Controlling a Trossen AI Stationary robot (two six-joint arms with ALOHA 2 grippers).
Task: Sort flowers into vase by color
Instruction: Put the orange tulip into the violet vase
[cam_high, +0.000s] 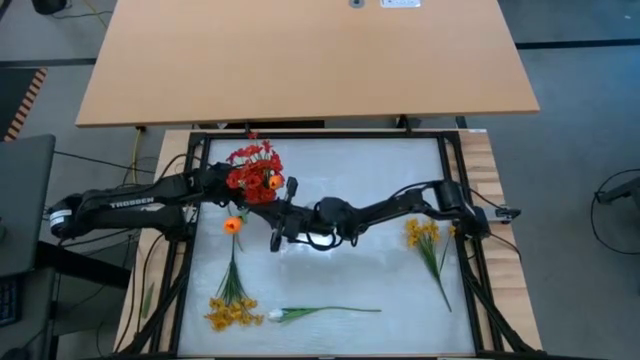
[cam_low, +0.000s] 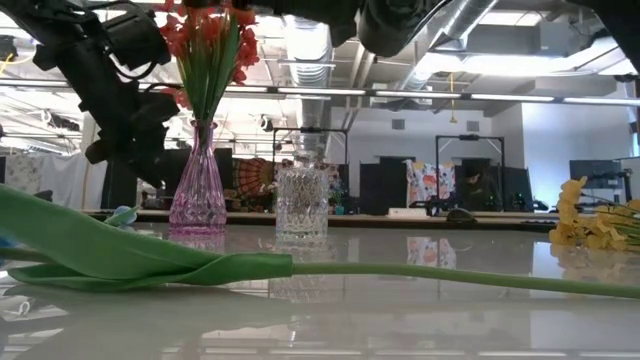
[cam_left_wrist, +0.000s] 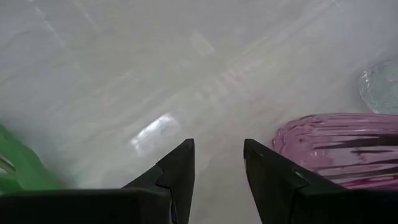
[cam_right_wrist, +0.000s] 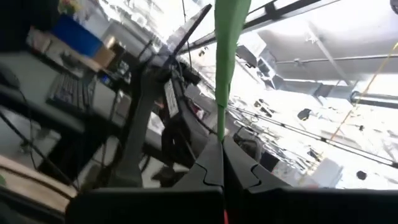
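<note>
The right gripper (cam_right_wrist: 222, 163) jaws pinch a green flower stem (cam_right_wrist: 227, 56) above the pink vase (cam_low: 198, 190); the left gripper (cam_left_wrist: 217, 171) jaws hang empty, apart.

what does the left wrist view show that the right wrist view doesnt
Only the left wrist view shows the ribbed pink glass vase, the edge of the clear cut-glass vase, the glossy white tabletop and the left gripper, open and empty above it. Only the right wrist view shows the right gripper shut on a green flower stem, with room clutter behind. Both share only dark fingers at the bottom edge and a piece of green leaf.
</note>
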